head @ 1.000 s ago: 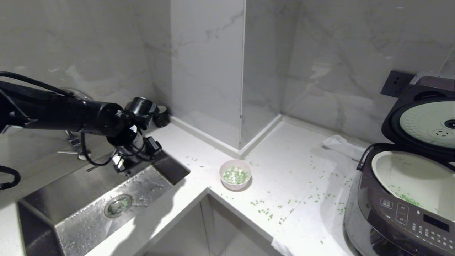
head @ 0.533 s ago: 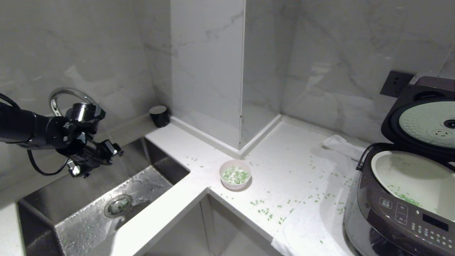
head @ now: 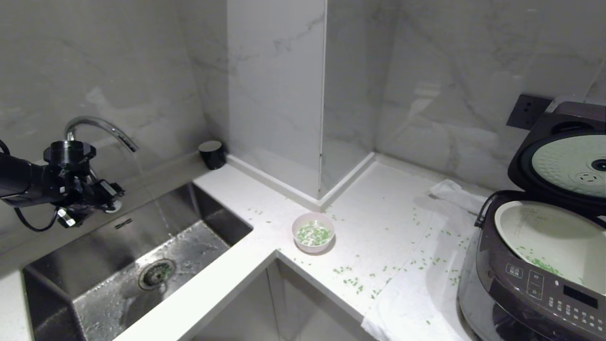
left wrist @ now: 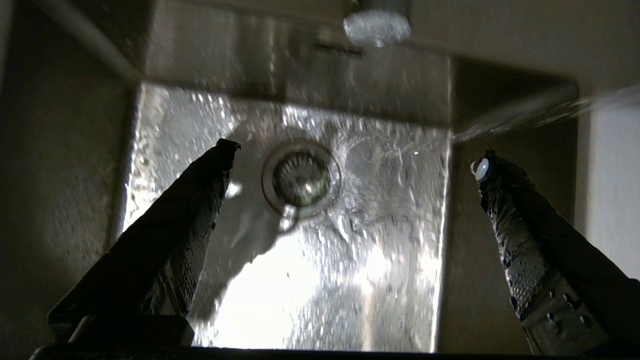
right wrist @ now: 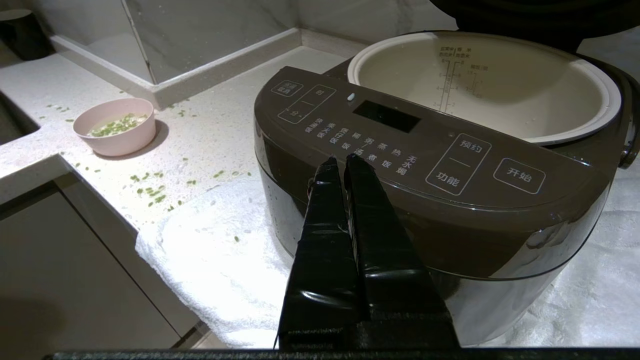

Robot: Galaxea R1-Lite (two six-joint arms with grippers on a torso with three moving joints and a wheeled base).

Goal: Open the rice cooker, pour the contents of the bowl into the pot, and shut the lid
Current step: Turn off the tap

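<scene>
Near the inner corner of the counter [head: 402, 208] sits the pale pink bowl [head: 313, 232], upright, with chopped green scallion bits [head: 313, 234] inside, possibly in a little liquid, though the view is too poor to be sure. It looks light and rigid, with a smooth, probably slick glazed wall, so it could skid or tip under a sideways nudge; the fair place to take hold is the rim, one finger inside and one outside, kept level until it is over the pot. More green bits lie scattered on the counter around it and on the white towel [head: 416, 293] under the rice cooker [head: 530, 284], well apart to the right. Its lid [head: 563, 166] stands raised, and the white inner pot [head: 544, 232] holds a few green bits. The right gripper [right wrist: 339, 161] hangs just before the cooker's front panel, fingers pressed together, empty. Far from the bowl, the left gripper [head: 90, 208] hovers over the steel sink [head: 142, 279] by the faucet [head: 94, 128], spread wide and holding nothing.
</scene>
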